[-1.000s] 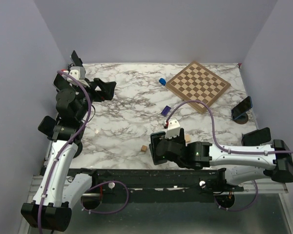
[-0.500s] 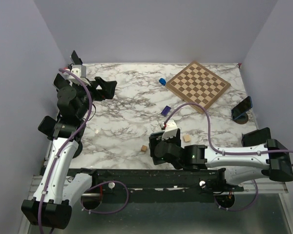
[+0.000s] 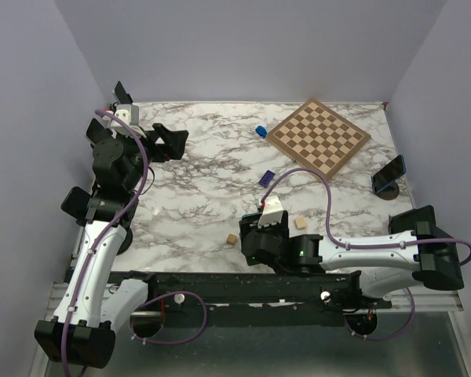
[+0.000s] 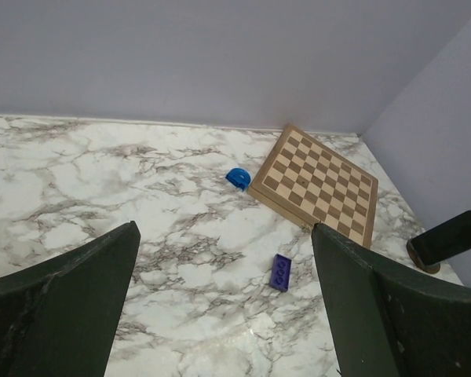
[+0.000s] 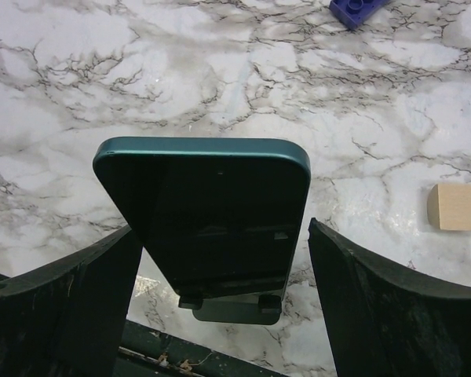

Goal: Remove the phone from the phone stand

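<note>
The right hand (image 5: 220, 228) has moved in around the phone (image 5: 212, 208) on its stand (image 5: 228, 312), fingers (image 5: 71, 314) still apart, so grabbing comes next.

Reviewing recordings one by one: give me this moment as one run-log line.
phase: pre-grasp | right gripper: open, fingers either side of phone on stand | left gripper: open, holding nothing
</note>
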You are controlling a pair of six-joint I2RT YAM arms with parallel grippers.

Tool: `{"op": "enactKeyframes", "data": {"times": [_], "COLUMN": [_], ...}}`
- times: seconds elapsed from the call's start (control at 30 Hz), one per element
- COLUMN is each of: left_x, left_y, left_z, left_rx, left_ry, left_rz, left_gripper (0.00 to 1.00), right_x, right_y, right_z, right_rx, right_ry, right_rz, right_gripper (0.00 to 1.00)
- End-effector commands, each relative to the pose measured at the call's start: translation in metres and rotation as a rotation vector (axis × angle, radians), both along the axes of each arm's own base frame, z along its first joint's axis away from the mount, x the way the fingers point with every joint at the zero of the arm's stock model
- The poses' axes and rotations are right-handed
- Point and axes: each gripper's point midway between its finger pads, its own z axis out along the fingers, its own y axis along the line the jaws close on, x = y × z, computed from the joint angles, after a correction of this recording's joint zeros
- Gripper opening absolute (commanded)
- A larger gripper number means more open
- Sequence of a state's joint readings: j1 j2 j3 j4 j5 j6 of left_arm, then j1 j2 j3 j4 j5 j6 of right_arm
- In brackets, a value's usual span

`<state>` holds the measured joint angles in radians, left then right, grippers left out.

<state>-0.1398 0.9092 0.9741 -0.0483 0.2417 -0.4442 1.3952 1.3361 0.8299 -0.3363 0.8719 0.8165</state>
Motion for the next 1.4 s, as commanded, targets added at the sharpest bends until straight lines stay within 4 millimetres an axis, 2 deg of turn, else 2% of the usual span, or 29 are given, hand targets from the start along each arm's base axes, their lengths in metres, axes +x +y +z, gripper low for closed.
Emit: {"op": "enactKeyframes", "data": {"times": [0.0, 0.43, 0.7, 0.8, 0.87, 0.97, 1.17, 1.37], "left_x": [-0.004, -0.005, -0.005, -0.005, -0.006, -0.006, -0.006, -0.007], "left_y": [-0.007, -0.008, -0.008, -0.009, -0.009, -0.009, -0.010, -0.006], "left_z": [0.013, 0.013, 0.014, 0.014, 0.015, 0.015, 0.015, 0.017], "left_rx": [-0.019, -0.024, -0.029, -0.033, -0.035, -0.036, -0.045, -0.046], "left_ry": [-0.019, -0.021, -0.017, -0.014, -0.015, -0.017, -0.012, -0.016], "left_rz": [-0.037, -0.041, -0.043, -0.048, -0.054, -0.052, -0.059, -0.041], "left_gripper": [0.99, 0.99, 0.99, 0.99, 0.99, 0.99, 0.99, 0.98], "right_x": [0.002, 0.002, 0.002, 0.002, 0.003, 0.004, 0.006, 0.012], "right_y": [-0.005, -0.001, 0.001, 0.001, 0.000, 0.000, 0.001, 0.001], "right_z": [-0.001, -0.006, 0.001, 0.009, 0.015, 0.027, 0.065, 0.109], "right_rx": [0.005, -0.023, -0.025, -0.016, -0.007, 0.011, 0.045, 0.086], "right_ry": [-0.024, -0.031, -0.041, -0.053, -0.059, -0.070, -0.109, -0.184], "right_rz": [-0.045, -0.041, -0.031, -0.030, -0.032, -0.029, -0.013, 0.000], "right_gripper": [0.91, 0.85, 0.65, 0.49, 0.41, 0.37, 0.21, 0.16]}}
